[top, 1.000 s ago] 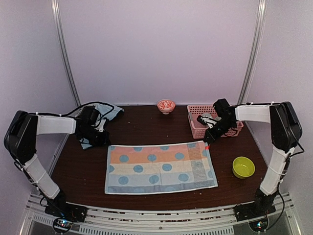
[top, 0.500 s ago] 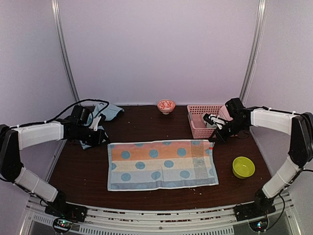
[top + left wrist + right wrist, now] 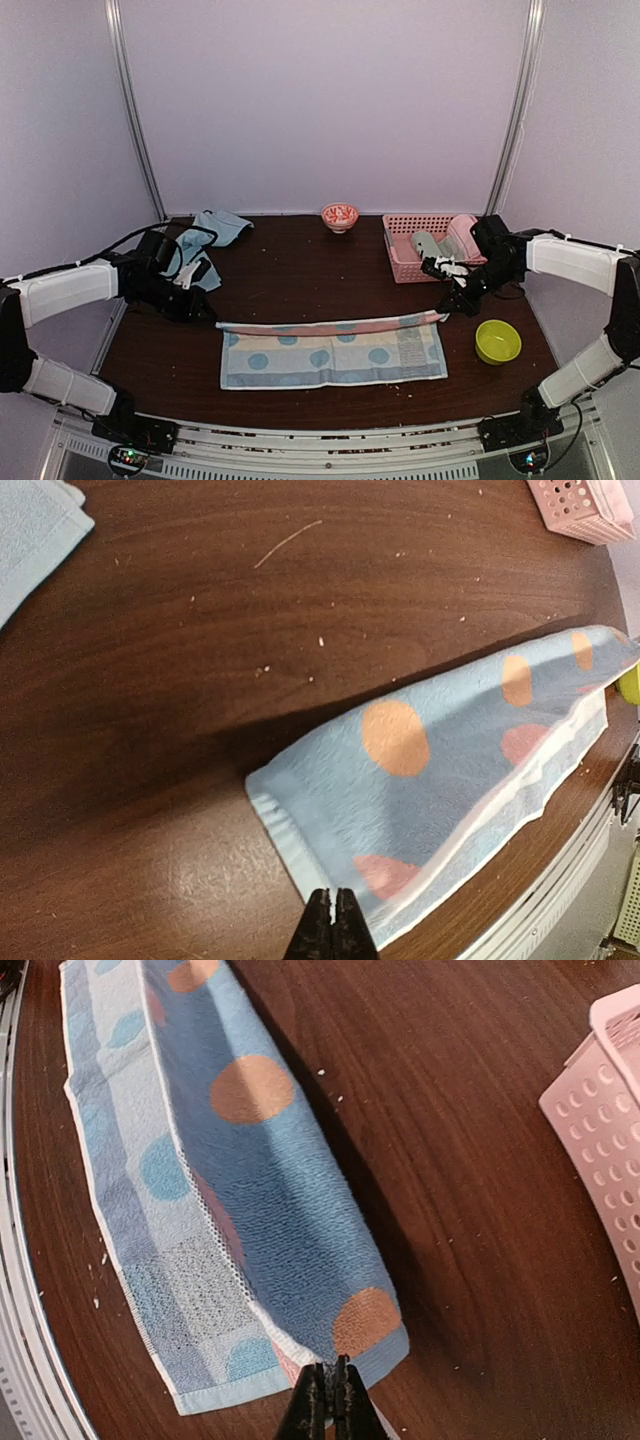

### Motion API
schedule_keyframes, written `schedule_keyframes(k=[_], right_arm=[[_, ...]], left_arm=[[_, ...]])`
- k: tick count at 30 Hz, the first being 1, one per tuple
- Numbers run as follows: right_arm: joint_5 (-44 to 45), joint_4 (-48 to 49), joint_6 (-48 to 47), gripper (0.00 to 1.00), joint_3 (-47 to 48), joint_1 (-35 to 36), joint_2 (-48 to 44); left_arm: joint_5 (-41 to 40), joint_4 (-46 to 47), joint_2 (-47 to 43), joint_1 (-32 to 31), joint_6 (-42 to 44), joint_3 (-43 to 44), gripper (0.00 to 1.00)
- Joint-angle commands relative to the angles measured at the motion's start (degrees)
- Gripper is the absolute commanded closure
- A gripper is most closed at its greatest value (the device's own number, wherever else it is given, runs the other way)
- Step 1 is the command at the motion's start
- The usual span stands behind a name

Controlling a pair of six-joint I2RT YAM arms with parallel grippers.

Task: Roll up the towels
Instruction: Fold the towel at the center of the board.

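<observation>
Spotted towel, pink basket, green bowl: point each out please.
spotted towel [image 3: 330, 358], top external view, flat near half of the cloth.
pink basket [image 3: 400, 266], top external view, near wall by its left corner.
lime-green bowl [image 3: 497, 341], top external view, bare inside of the bowl.

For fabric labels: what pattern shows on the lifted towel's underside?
The spotted towel shows light blue with orange spots, best in the right wrist view.

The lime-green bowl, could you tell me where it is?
Top view, right side: the lime-green bowl sits right of the spotted towel, in front of the pink basket.
</observation>
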Motion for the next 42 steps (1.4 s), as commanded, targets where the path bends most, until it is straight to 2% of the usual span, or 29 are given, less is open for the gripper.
schedule_keyframes(k=[1,10,13,14,17,24,33,42], right_arm=[[-1.8,-4.0,-5.1,1.0,-2.1,-0.2,-2.0],[-1.0,-4.6,-6.2,1.0,-3.5,1.5,-2.3],[-0.9,-4.2,-5.9,1.0,-2.7,1.5,-1.8],[-1.0,-4.1,-5.7,1.0,-2.6,1.5,-1.6],[-1.2,-3.4,-5.4,1.0,-2.6,1.5,-1.1],[-1.0,-2.6,-5.1,1.0,-3.0,1.6,-1.0],[-0.9,-2.9,-5.3,1.0,-1.8,1.7,-0.2],[-1.1,-1.9,-4.8,1.0,-2.0,1.9,0.2]], left_arm=[[0.5,-4.6,0.1,0.0,1.3,-0.2,1.0],[0.9,-5.1,1.6,-1.6,2.1,0.3,0.98],[0.2,-8.1,3.8,-1.7,-0.2,2.2,0.71],[0.6,-8.4,4.5,-1.7,-1.2,2.4,0.67],[3.5,-6.1,5.8,-2.4,-3.9,1.1,0.63],[7.8,-2.7,8.7,-4.8,-4.8,0.2,0.63],[5.2,-2.6,13.7,-8.3,-6.5,-0.2,0.64],[7.3,0.3,14.4,-8.6,-7.6,-1.4,0.83]])
